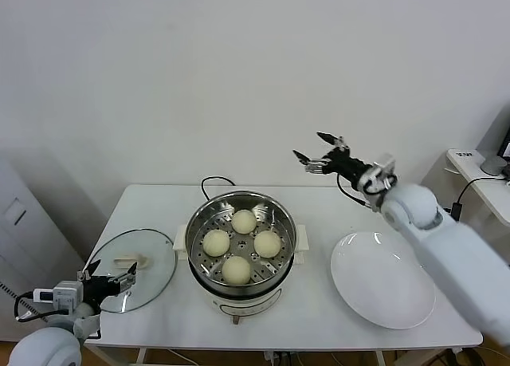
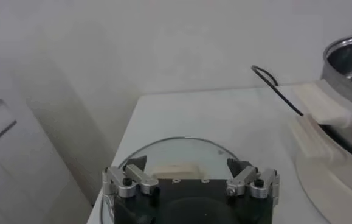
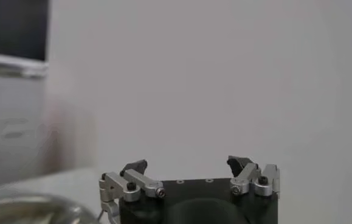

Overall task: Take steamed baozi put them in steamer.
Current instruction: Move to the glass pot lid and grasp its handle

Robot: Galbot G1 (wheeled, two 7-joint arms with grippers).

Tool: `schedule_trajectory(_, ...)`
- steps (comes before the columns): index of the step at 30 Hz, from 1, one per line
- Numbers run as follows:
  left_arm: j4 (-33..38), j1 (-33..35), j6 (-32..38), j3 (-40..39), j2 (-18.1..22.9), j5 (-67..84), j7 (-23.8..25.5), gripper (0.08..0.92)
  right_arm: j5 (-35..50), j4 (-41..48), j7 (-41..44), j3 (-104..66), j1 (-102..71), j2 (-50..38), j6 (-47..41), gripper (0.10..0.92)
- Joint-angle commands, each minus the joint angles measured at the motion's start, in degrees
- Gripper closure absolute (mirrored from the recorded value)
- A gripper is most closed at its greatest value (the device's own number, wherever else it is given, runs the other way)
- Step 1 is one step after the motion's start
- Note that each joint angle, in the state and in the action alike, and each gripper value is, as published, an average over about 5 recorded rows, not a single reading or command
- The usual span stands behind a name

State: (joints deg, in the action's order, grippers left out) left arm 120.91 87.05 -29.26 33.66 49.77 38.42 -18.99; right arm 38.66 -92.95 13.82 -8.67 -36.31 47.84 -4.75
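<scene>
White table (image 1: 319,318) below, right claw (image 1: 319,147) hangs wide and empty above it; left claw (image 1: 110,275) wide, empty over the glass lid (image 1: 155,258).

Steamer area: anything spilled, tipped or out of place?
Nothing stands out. All four baozi sit in the steamer, the glass lid lies flat beside it, and the white plate is empty.
</scene>
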Motion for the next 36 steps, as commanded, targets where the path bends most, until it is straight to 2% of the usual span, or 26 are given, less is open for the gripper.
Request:
schedule_trajectory(1, -0.1, 0.0, 0.7, -0.1, -0.3, -0.7, 0.6, 0.177, -22.2, -3.0, 4.5, -33.6, -27.0, 20.1, 4.4, 0.203)
schedule_trajectory(6, 0.0, 0.0, 1.6, 0.1, -0.3, -2.5, 1.6, 0.177, -29.4, -3.3, 10.8, -38.3, -29.2, 27.3, 5.2, 0.203)
schedule_trajectory(14, -1.5, -0.7, 4.6, 0.7, -0.3, -9.1, 3.7, 0.177, -34.1, -3.4, 14.9, -40.2, -31.7, 34.3, 4.4, 0.203)
schedule_trajectory(18, -3.5, 0.2, 9.3, 0.6, -0.8, -22.8, 5.8, 0.177, -34.5, -2.4, 14.8, -41.4, -33.3, 36.2, 5.0, 0.203)
schedule_trajectory(24, -8.8, 2.0, 21.0, 0.0, -0.5, -48.0, 9.1, 0.177, -34.4, -0.7, 13.3, -42.7, -34.3, 37.5, 6.8, 0.203)
schedule_trajectory(29, -15.1, 2.0, 30.2, 0.1, 1.5, -67.3, 9.4, 0.177, -34.0, -0.1, 13.3, -43.8, -35.5, 37.7, 8.2, 0.203)
schedule_trajectory(36, -21.3, 1.9, 37.9, 0.6, 3.1, -83.1, 7.7, 0.177, -33.3, 0.2, 14.1, -45.5, -36.3, 36.9, 8.9, 0.203)
